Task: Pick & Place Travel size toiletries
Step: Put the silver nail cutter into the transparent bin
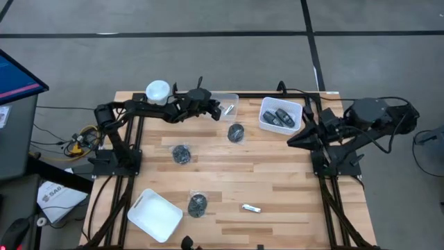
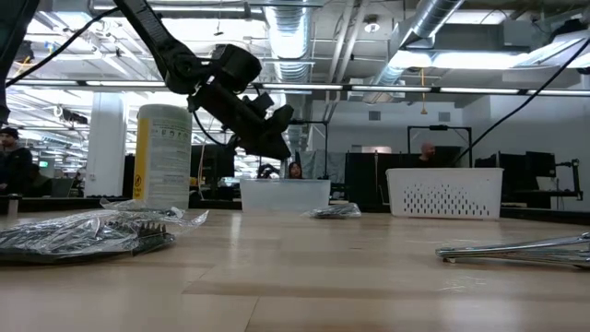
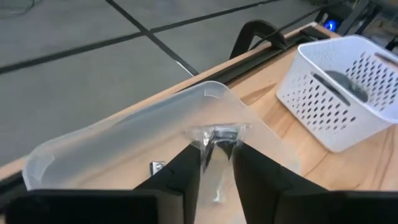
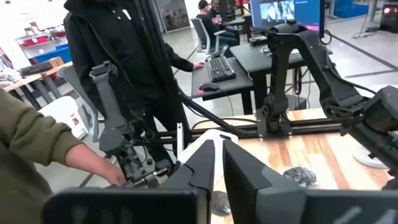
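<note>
My left gripper (image 1: 218, 107) reaches over the clear container (image 1: 232, 98) at the table's far edge and is shut on a silvery nail clipper in clear wrapping. The white basket (image 1: 265, 111) beside it holds two dark oblong pieces (image 1: 281, 117). Three dark round lumps in clear wrapping lie on the wood: one near the containers (image 1: 236, 132), one left of centre (image 1: 182, 154), one near the front (image 1: 198, 205). Another silvery nail clipper lies near the front. My right gripper (image 1: 291, 141) hovers shut at the right, holding nothing. My left gripper pinches the silvery clipper between its two fingers, and the clipper's wrapped end (image 3: 219, 134) sticks out past the fingertips (image 3: 186, 165). The fingers slant down from the table's left and lie along the clipper. It hangs over the clear container's inside (image 3: 124, 130).
A tall pale-yellow canister (image 1: 158, 91) with a white lid stands at the far left, close behind my left arm. A white tray (image 1: 156, 214) sits at the near left corner. People stand in the room beyond the table; a hand (image 4: 93, 163) shows in the right wrist view.
</note>
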Tool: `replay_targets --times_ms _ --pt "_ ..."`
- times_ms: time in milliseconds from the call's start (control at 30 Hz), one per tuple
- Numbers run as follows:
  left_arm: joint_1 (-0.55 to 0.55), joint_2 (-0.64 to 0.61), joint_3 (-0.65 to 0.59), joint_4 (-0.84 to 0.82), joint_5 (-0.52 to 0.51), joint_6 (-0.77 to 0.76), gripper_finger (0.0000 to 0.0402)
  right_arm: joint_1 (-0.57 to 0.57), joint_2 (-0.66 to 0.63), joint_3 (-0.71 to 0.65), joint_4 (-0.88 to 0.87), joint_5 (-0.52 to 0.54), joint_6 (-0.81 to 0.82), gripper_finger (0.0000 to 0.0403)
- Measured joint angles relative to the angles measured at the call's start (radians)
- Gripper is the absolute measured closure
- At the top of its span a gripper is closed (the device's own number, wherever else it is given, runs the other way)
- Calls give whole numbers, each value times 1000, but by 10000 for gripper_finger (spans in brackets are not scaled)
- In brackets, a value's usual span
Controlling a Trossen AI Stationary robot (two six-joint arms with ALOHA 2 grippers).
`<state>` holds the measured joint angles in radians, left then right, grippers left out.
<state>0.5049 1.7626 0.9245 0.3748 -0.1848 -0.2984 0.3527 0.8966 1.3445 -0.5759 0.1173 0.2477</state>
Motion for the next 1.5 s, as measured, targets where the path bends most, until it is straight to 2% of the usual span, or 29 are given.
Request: replay_targets --times_ms 133,333,433,533,733,867,1033,1267,1500 --pt "0 0 0 -1 0 48 277 0 8 0 -1 10 15 353" --pt "-3 0 0 -1 0 49 199 -2 8 0 -24 18 58 310" --pt "-13 -28 -2 -8 3 -18 164 -1 27 1 -129 112 124 285" --pt "-39 -114 -1 1 36 -51 146 -1 83 1 -279 195 195 258" --pt "-158 -395 -2 -8 55 -7 150 1 299 0 -354 198 178 208" --pt "-267 -578 -2 -18 -2 33 157 12 453 0 -357 197 150 181" --pt "-423 -752 -2 -18 -73 138 155 45 629 0 -356 137 138 156" --pt "-594 -870 -2 -21 -120 189 143 107 841 0 -300 7 191 137" --pt "-672 -907 -2 -22 -123 222 144 151 1000 0 -211 -66 350 132"
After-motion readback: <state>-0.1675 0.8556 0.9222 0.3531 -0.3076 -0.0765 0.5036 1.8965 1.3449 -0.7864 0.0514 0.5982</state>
